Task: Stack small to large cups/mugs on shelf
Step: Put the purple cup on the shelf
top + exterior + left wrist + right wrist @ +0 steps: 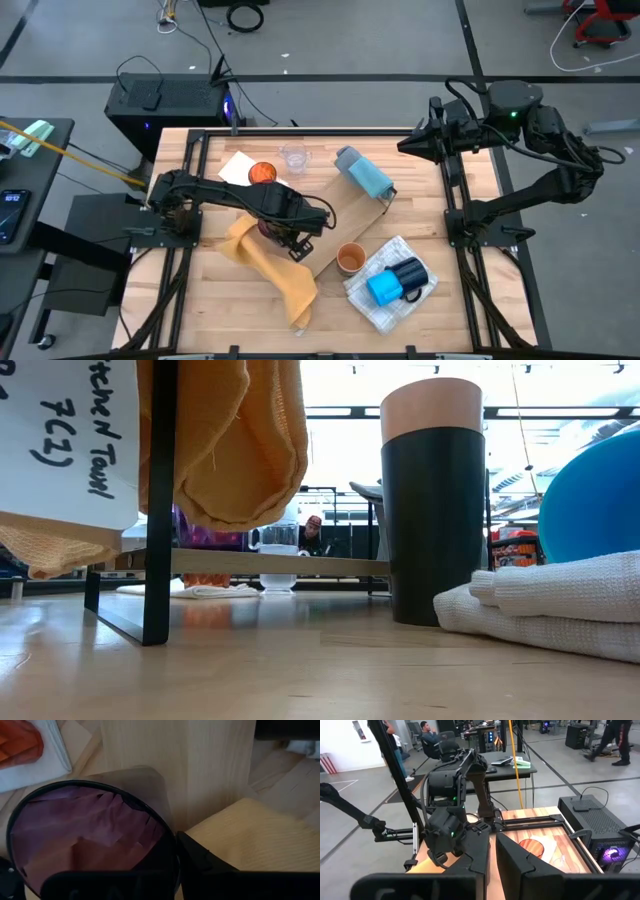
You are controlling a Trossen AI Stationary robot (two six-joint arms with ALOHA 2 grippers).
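**Left claw gripping purple cup at tabletop centre**

The left claw (283, 232) sits low over the middle of the wooden tabletop (440, 310), pinching the rim of a dark translucent purple plastic cup (85, 837): one finger (200, 857) lies outside the wall. Just beside the claw lies a mustard-yellow folded cloth (268, 268). Beyond it, toward the table's far edge, stand an orange ribbed cup (262, 174) on a white napkin (236, 166) and a clear glass cup (294, 157).

Toward the right arm's side stands a black cup with tan interior (350, 259). Farther off, a bright blue mug (384, 289) and a dark navy mug (411, 272) rest on a white woven towel (375, 310).

The right claw (404, 146) is raised well away at the far right corner, fingers pressed nearly together, holding nothing.
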